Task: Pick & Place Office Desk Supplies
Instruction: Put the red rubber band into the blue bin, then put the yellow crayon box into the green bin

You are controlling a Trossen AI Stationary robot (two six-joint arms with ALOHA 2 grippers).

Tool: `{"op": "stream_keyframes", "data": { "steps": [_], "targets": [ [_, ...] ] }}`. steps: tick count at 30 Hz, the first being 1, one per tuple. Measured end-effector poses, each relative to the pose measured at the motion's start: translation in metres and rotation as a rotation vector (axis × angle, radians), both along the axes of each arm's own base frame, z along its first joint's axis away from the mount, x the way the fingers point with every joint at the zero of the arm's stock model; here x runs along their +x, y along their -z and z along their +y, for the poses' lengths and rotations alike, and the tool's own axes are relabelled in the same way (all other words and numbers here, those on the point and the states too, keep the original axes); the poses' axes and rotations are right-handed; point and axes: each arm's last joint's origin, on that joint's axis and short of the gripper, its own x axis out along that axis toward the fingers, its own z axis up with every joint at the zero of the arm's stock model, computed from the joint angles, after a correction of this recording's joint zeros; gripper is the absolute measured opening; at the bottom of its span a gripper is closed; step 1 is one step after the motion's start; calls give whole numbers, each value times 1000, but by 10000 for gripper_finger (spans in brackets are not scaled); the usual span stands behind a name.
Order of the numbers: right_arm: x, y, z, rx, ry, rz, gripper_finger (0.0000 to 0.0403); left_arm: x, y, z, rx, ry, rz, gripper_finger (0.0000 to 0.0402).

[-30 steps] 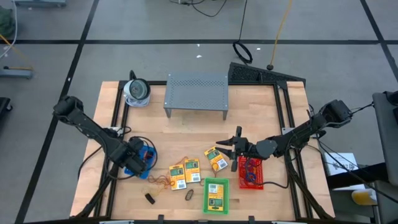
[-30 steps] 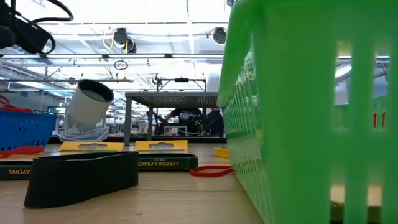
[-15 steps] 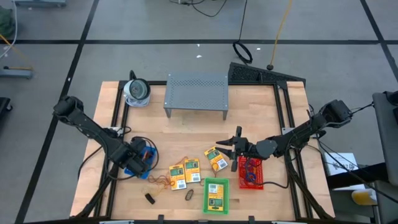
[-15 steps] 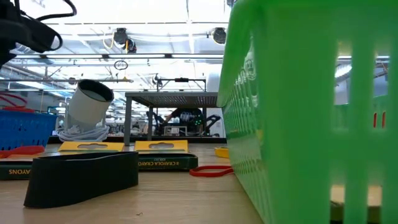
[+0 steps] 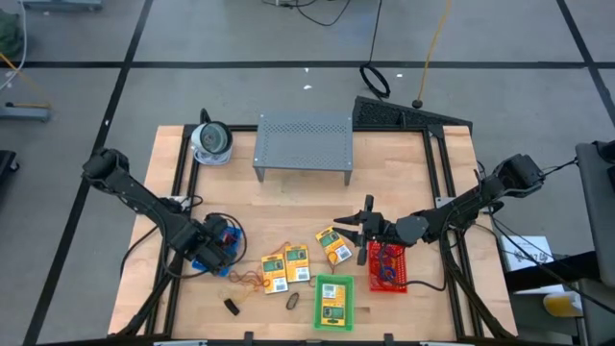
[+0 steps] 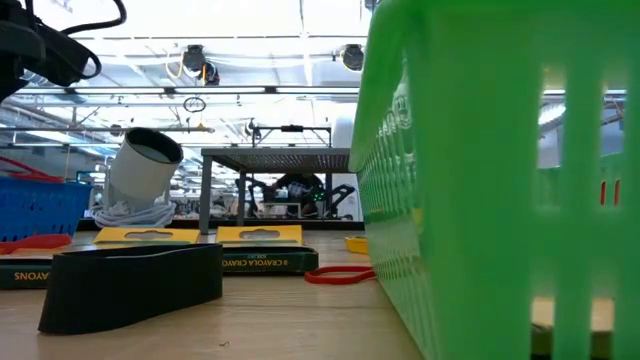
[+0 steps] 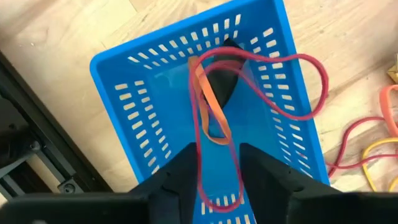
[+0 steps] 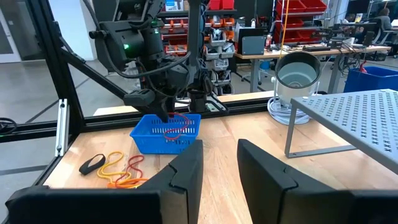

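**Left gripper over the blue basket, red band draped on its rim**

The left gripper [image 7: 214, 171] hangs over a blue basket [image 7: 134, 134] at the table's left, its fingers a narrow gap apart, with a red rubber band [image 7: 261, 74] running between them and looping across the basket's rim. An orange band [image 7: 208, 102] lies inside. The right gripper [image 5: 363, 227] waits mid-table, fingers parted and empty, beside a red basket [image 5: 387, 266]. Crayon boxes [image 5: 285, 266] lie between the baskets, loose bands [image 8: 118, 169] just beside the blue one.

Two dark, black-cabled jointed arms
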Motion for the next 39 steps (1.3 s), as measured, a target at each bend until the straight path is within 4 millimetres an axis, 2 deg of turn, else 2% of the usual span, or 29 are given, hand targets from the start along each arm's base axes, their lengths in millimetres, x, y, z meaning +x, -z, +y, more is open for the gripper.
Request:
{"op": "stream_keyframes", "data": {
  "steps": [18,22,27,32,39],
  "targets": [
    [0,0,0,0,0,-1,89,0,0,0,-9,4,7,183],
    [0,0,0,0,0,0,89,6,-3,-2,19,13,-84,177],
    [0,0,0,0,0,-1,89,20,-16,-9,10,82,-231,164],
    [0,0,0,3,0,-1,89,35,-32,-20,-57,181,-386,159],
    [0,0,0,4,0,-1,89,63,-38,-33,-130,329,-625,159]
  ]
}}
